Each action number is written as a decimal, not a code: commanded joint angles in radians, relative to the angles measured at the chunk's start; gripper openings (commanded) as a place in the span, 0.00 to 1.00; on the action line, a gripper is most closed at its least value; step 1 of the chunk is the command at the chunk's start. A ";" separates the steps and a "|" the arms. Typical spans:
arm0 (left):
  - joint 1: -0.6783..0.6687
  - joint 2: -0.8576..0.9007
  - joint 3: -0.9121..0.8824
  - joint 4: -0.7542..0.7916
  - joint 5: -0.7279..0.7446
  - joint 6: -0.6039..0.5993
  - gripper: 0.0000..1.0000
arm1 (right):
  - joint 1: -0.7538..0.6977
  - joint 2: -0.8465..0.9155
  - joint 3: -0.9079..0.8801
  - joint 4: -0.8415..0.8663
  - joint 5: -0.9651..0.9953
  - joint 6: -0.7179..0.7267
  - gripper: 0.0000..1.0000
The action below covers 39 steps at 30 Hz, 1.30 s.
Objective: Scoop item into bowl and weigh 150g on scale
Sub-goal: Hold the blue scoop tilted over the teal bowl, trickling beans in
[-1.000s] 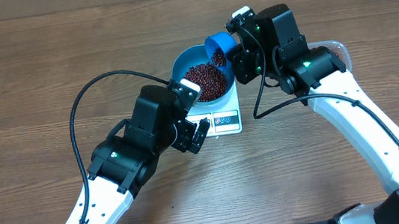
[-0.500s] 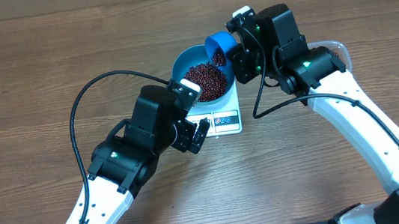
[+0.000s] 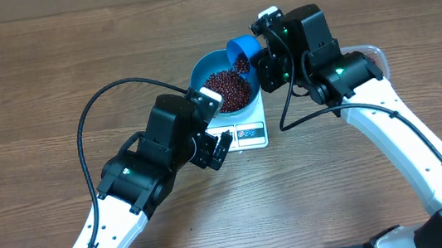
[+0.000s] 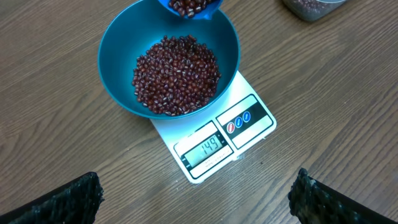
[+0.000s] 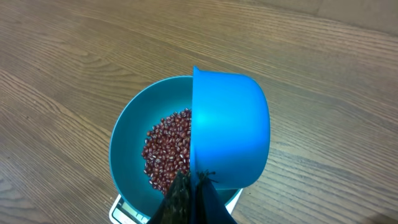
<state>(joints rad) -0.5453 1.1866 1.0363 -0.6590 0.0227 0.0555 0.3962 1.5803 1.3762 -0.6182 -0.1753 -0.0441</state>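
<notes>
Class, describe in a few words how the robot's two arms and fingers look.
The left arm and right arm have white tubular links, boxy black wrist housings and loose black cables. Green lights glow on the right one. The fingers are black and textured.

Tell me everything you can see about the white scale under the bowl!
The scale is a small, flat, white square that looks like plastic. It lies level on the wooden table. Along one edge runs a strip with a display reading 149 and three tiny round buttons, red and blue. A blue bowl of beans sits on top, covering most of it. Nothing else touches it.
</notes>
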 commanded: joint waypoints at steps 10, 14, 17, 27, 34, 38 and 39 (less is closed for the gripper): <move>0.002 -0.013 0.002 0.002 0.000 0.009 0.99 | 0.002 0.002 0.017 0.011 0.008 0.027 0.04; 0.002 -0.013 0.002 0.002 0.000 0.009 1.00 | -0.001 0.002 0.017 0.008 0.032 -0.005 0.04; 0.002 -0.013 0.002 0.002 0.000 0.009 1.00 | 0.000 0.002 0.017 0.008 0.022 -0.005 0.04; 0.002 -0.013 0.002 0.002 0.000 0.009 1.00 | 0.001 0.002 0.017 0.008 0.017 -0.004 0.04; 0.002 -0.013 0.002 0.002 0.000 0.009 1.00 | 0.001 0.002 0.017 0.008 0.017 -0.004 0.04; 0.002 -0.013 0.002 0.002 0.000 0.009 1.00 | 0.001 0.002 0.017 0.008 0.017 -0.004 0.04; 0.002 -0.013 0.002 0.002 0.000 0.009 0.99 | 0.001 0.002 0.017 0.008 0.017 -0.004 0.04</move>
<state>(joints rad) -0.5453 1.1866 1.0363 -0.6590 0.0227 0.0555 0.3950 1.5803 1.3762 -0.6201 -0.1532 -0.0414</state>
